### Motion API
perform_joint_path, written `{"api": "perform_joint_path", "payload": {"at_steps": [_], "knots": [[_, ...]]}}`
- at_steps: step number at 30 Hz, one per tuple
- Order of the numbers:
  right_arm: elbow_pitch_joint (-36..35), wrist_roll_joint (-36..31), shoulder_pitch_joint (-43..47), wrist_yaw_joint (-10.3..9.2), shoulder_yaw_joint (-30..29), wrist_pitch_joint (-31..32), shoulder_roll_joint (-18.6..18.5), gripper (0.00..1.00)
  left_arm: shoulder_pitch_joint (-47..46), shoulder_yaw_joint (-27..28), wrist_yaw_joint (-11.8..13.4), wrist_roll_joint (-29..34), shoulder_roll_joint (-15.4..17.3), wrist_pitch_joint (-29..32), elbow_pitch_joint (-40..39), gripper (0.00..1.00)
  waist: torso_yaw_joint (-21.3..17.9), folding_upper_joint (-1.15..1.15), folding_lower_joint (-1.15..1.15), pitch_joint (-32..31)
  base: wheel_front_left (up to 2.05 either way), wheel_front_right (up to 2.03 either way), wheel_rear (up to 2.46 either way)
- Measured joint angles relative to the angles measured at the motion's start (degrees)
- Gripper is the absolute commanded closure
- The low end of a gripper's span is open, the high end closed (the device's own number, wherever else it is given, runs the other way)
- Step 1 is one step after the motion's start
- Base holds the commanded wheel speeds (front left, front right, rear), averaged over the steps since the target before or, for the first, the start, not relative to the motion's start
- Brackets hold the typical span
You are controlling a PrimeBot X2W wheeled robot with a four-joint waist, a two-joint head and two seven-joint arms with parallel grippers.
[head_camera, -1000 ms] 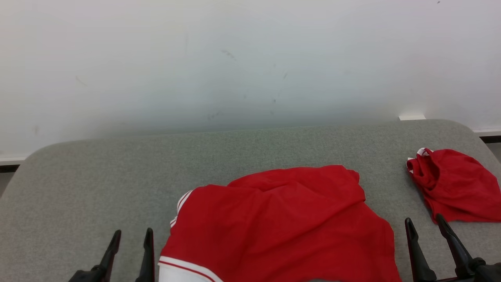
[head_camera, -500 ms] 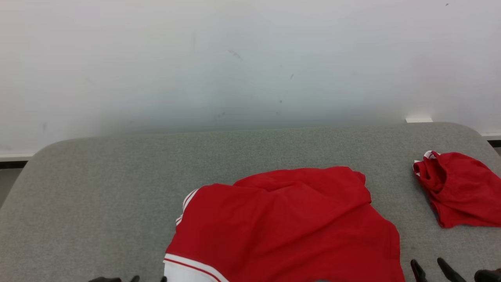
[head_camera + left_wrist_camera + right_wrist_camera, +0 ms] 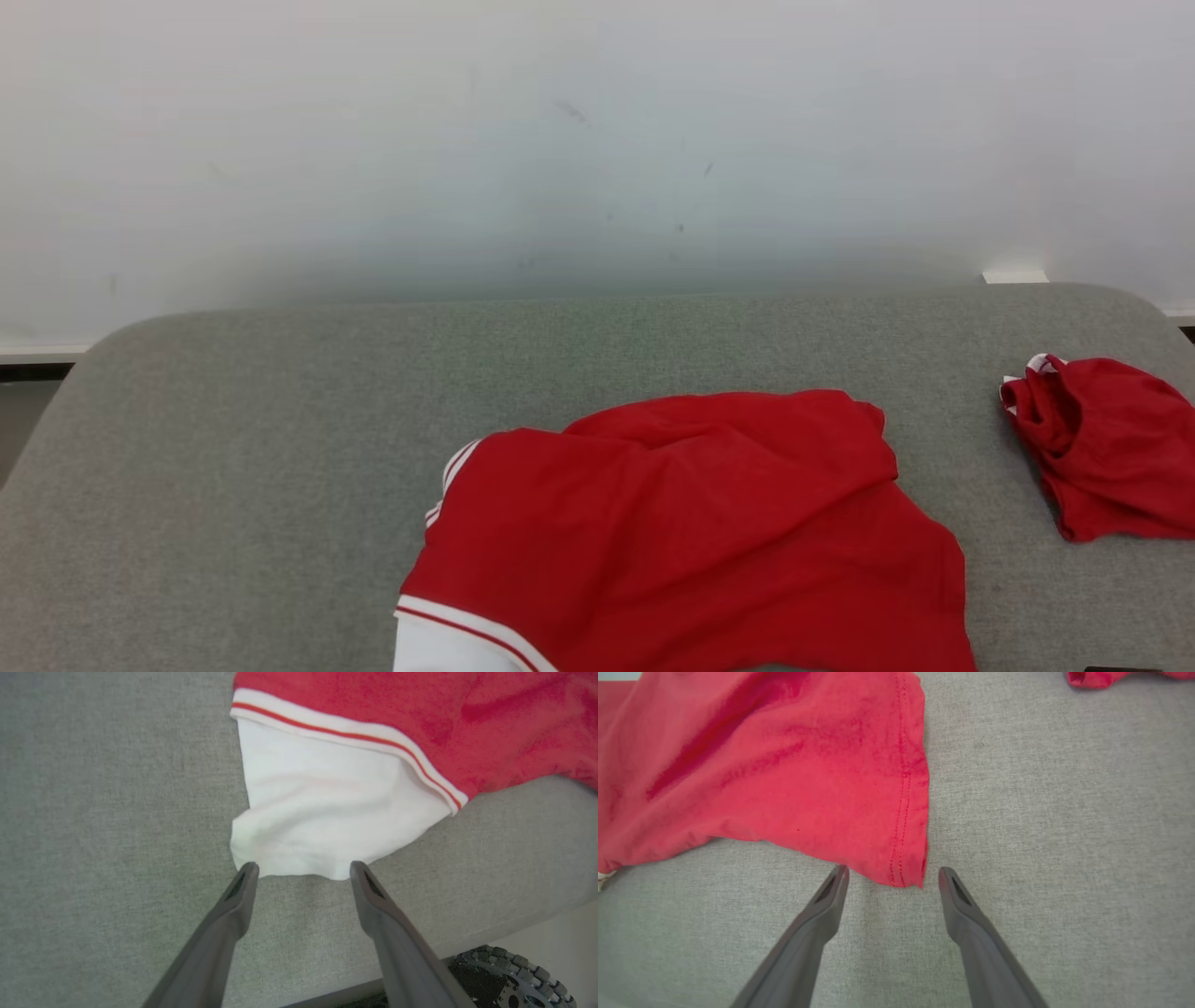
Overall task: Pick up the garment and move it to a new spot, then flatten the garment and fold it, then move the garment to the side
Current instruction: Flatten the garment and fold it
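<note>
We see a smaller red bundle well apart at the right end of the grey counter, with a pale wall behind. The head view cuts off the near edge of the garment. It lies rumpled at the counter's near middle, red with striped white trim and a white part (perhaps a sleeve). Our left gripper gapes open at the white hem and our right gripper at a stitched red corner, neither holding cloth.

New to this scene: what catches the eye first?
A big red shirt with white trim lies rumpled at the near middle of the table. A smaller red garment sits bunched on the right. The left tool and right tool stand open at the shirt's near edge.
</note>
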Motion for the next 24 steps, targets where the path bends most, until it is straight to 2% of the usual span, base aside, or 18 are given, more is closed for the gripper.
{"api": "perform_joint_path", "payload": {"at_steps": [4,11,15,19,24], "knots": [[3.5,-0.2,-2.0,0.0,0.9,-1.1,1.1,0.0,-0.8,-0.5,-0.3,-0.3,0.5,0.3,3.0,0.0,-0.2,0.0,0.0,0.5,0.0,0.0,0.0],[10.0,-0.7,-6.3,0.0,3.4,-4.9,1.1,0.0,-5.0,-1.4,-1.0,-0.4,0.3,-3.1,8.3,0.0,-0.3,0.0,0.0,1.2,0.0,0.0,0.0],[12.5,-0.7,-8.1,0.0,5.7,-6.1,0.9,0.0,-6.6,-1.7,-1.1,0.0,0.5,-3.6,11.7,0.0,-0.4,0.0,0.0,1.6,0.0,0.0,0.0],[14.0,0.0,-9.6,0.0,7.3,-7.2,0.8,0.0,-7.5,-1.1,-0.1,0.3,1.0,-4.6,12.8,0.0,-0.5,0.0,0.0,1.6,0.0,0.0,0.0],[16.1,0.5,-10.3,0.0,8.3,-8.4,0.3,0.0,-8.2,-2.0,-0.6,0.0,1.2,-4.1,14.1,0.0,-0.5,0.0,0.0,1.5,0.0,0.0,0.0]]}}
